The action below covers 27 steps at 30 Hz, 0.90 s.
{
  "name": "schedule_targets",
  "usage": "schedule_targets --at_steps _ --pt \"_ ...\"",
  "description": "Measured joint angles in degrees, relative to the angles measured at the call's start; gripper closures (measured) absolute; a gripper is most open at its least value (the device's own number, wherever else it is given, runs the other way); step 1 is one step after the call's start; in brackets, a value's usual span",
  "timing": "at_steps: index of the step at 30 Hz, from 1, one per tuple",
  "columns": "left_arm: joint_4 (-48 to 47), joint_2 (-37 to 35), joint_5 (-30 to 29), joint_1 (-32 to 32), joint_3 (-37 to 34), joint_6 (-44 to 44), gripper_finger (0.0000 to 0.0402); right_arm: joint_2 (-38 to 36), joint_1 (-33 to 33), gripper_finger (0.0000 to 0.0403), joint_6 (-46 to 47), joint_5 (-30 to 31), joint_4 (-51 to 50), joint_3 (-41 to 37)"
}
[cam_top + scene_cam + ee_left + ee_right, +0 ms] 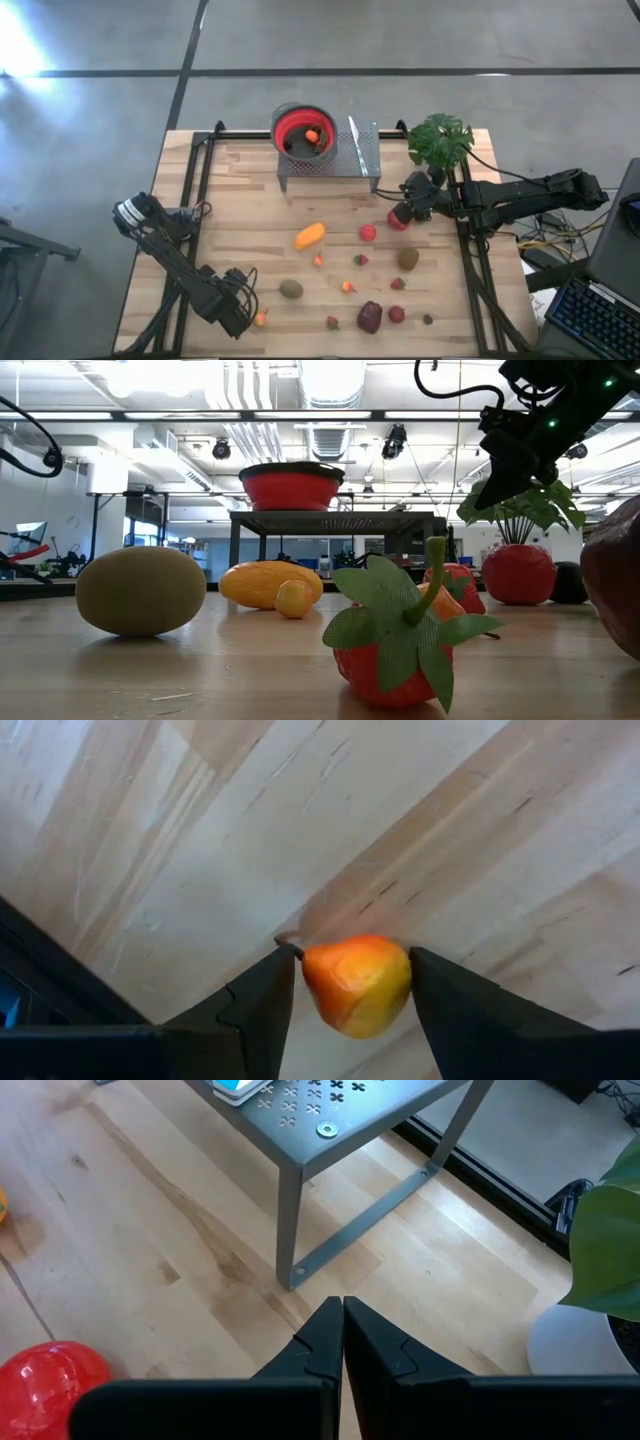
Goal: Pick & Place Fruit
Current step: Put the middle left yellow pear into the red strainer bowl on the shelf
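Left pincer [350,995] is low at the table's near-left corner, fingers on either side of a small orange-yellow fruit [357,984]. Both inner faces look to be touching it or just about; fruit sits on the table [200,850], so this reads as the grasp step, pinching the fruit but not lifted. In the high view the same fruit [262,319] shows just beside the left pincer [243,318].

Next move, as a judgement: firm the grip, lift straight, carry across to the red-lined bowl [303,130] on the grey metal stand [355,160] at the far edge. It must clear the stand's height and the bowl rim. The fruit is rounded and smooth, so it may slip if the pinch is off-centre.

Outward from the left pincer: brown-green kiwi [291,289] near, elongated orange fruit [310,236] farther toward the stand, both roughly on the carry path, so go high. Small red pieces and the dark maroon fruit [370,317] lie further to the right, well apart.

Right pincer [342,1342] is pressed together, empty, hovering by the stand's leg with a red apple [52,1375] beside it and the potted plant [440,140] just beyond. It waits near the bowl, a possible crowding point at drop-off.
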Motion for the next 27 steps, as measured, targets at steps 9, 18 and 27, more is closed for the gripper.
schedule_targets --at_steps 9,18,27 --pt "0.1 -0.62 0.08 0.0 -0.19 0.04 0.0258 0.01 0.0 0.0394 0.0 0.0 -0.02 -0.02" --pt "-0.13 -0.93 -1.24 2.26 -0.24 5.96 0.0258 0.0 0.0 0.0394 0.0 0.0 0.0 -0.02" --pt "-0.06 -4.31 -5.97 7.98 -0.24 14.31 0.0259 0.0 -0.01 0.0394 -0.02 0.02 -0.04 -0.07"
